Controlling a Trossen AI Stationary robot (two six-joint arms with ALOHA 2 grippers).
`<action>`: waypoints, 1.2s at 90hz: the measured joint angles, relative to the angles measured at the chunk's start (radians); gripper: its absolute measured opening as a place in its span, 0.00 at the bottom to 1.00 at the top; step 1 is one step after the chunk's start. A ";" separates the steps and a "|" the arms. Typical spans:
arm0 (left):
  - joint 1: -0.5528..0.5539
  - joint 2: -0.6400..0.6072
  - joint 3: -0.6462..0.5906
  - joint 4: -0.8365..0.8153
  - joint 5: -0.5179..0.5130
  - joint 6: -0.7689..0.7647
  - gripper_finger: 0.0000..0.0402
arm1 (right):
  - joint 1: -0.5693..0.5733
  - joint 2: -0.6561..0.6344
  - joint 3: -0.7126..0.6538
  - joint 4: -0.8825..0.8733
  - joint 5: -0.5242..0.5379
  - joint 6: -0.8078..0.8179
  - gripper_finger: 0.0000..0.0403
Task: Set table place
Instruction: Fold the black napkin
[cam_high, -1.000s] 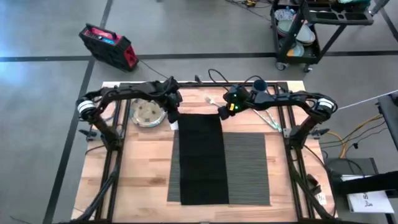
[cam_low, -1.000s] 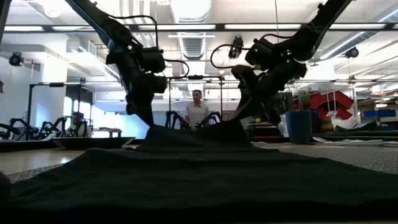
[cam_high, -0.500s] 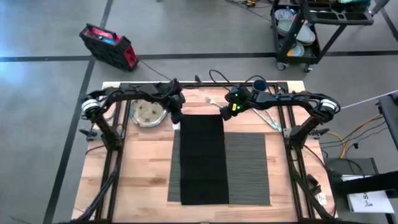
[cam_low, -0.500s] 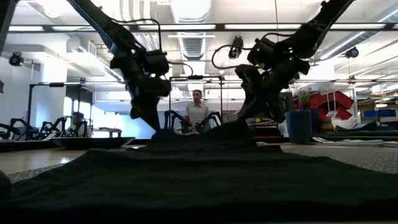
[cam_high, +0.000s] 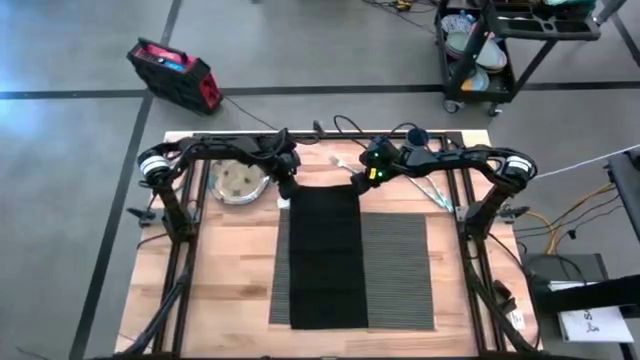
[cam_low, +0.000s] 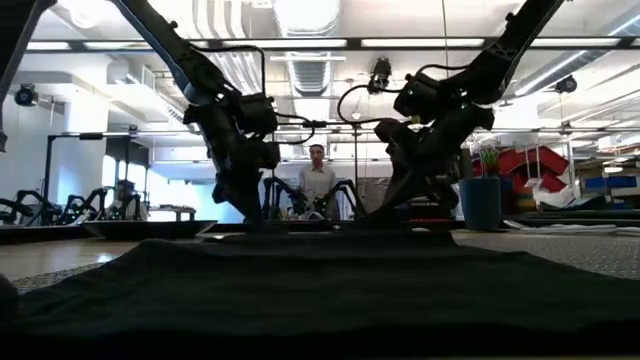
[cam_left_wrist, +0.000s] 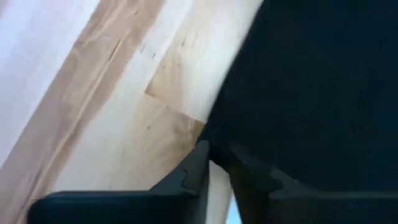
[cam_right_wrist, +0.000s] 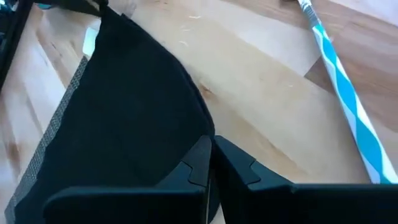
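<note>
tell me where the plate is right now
In the high view the round silvery plate sits on the far left part of the table, under the left arm, left of the black napkin and placemat.

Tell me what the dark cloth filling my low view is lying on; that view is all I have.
Observer: The high view shows the black napkin lying lengthwise over the left half of the grey placemat.
Operator: Are the tools gripping it?
Observer: The wrist views show the left tool open at one far corner of it and the right tool shut on the other.
Operator: Where's the plate?
Observer: From above, the plate sits on the bare table, left of the napkin and close to the left tool.
</note>
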 joint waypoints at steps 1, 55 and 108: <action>-0.001 0.000 0.001 0.001 0.000 0.000 0.20 | 0.000 0.000 0.000 0.000 0.000 0.000 0.00; -0.058 0.010 -0.060 0.095 -0.148 0.025 0.61 | -0.002 0.000 0.000 0.021 0.006 0.002 0.00; -0.113 0.041 -0.113 0.218 -0.115 -0.056 0.38 | -0.003 0.000 0.000 0.028 0.019 0.020 0.00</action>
